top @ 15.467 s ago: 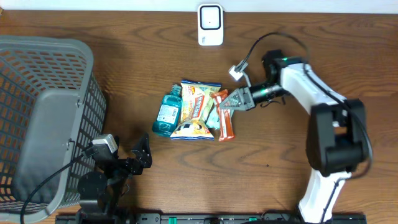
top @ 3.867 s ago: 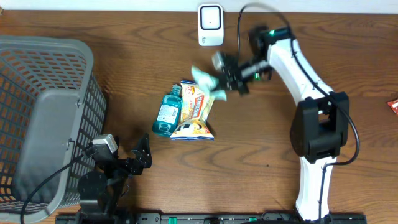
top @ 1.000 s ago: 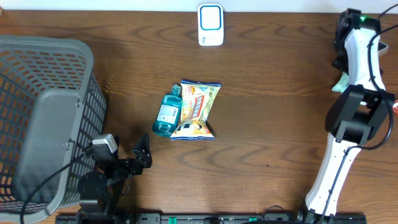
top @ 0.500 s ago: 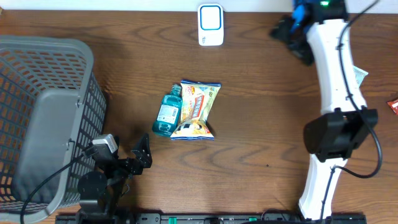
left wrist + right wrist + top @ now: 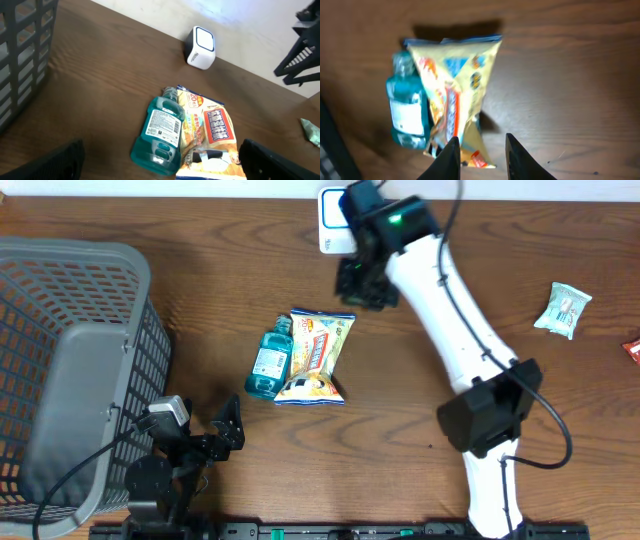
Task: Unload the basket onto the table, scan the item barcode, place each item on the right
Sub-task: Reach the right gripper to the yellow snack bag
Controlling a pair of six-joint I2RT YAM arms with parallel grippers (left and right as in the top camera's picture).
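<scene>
Well, a grey basket fills the left; at centre the snack bag, printed "20", touches a teal bottle; right gripper over them, jaws narrow, empty; left gripper lower left, jaws wide; white scanner top centre

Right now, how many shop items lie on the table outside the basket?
4: a teal bottle and snack bag side by side, centre; a pale packet far right; a red wrapper cut off by the right edge; others may lie beyond it.
</scene>
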